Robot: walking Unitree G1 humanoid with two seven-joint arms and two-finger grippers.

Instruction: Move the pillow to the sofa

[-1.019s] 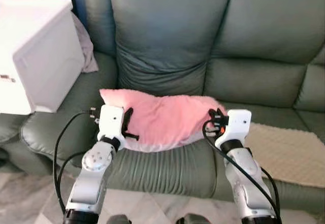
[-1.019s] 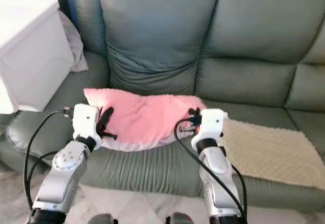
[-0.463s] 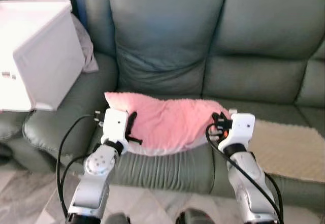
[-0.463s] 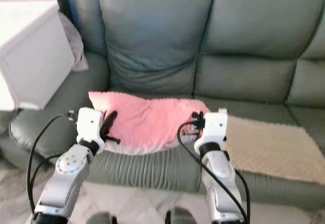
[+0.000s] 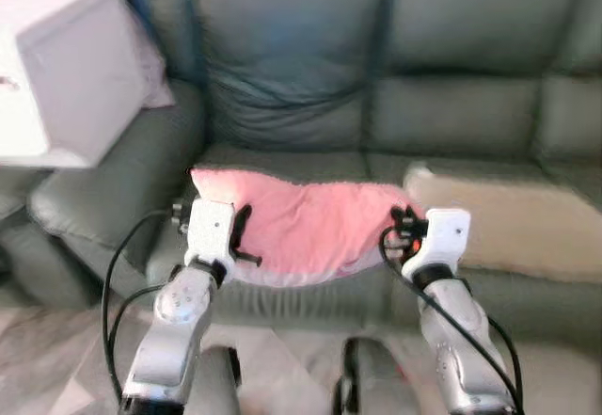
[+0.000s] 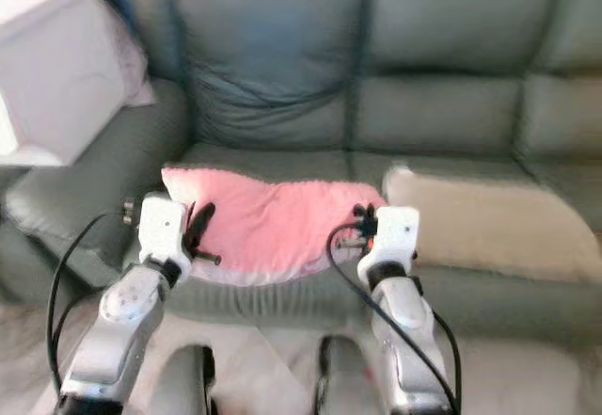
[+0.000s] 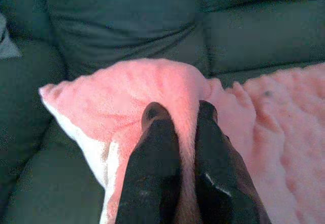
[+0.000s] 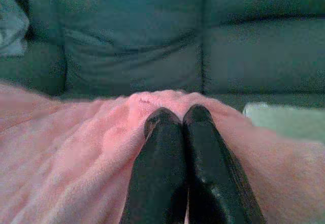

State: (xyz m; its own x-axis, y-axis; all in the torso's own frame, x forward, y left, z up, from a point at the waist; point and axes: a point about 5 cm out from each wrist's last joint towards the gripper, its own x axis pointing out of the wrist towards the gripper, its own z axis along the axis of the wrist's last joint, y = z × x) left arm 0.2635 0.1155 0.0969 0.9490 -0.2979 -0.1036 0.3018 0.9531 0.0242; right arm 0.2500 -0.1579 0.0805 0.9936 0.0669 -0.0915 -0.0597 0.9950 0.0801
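Pinching pink pillow (image 5: 306, 227) still, both claws, sofa (image 5: 301, 76) receded.

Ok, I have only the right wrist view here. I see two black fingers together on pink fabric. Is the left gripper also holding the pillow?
Observer: Yes. The left gripper is shut on the pillow, pinching a fold of pink fabric at its left end.
Operator: And my right gripper, where on the pillow is it?
Observer: The right gripper pinches the pillow's right end, so the pillow spans between both arms.
Operator: What is next to the pillow on the sofa?
Observer: A beige mat lies on the seat of the sofa to the right, and a white box sits over the left armrest.
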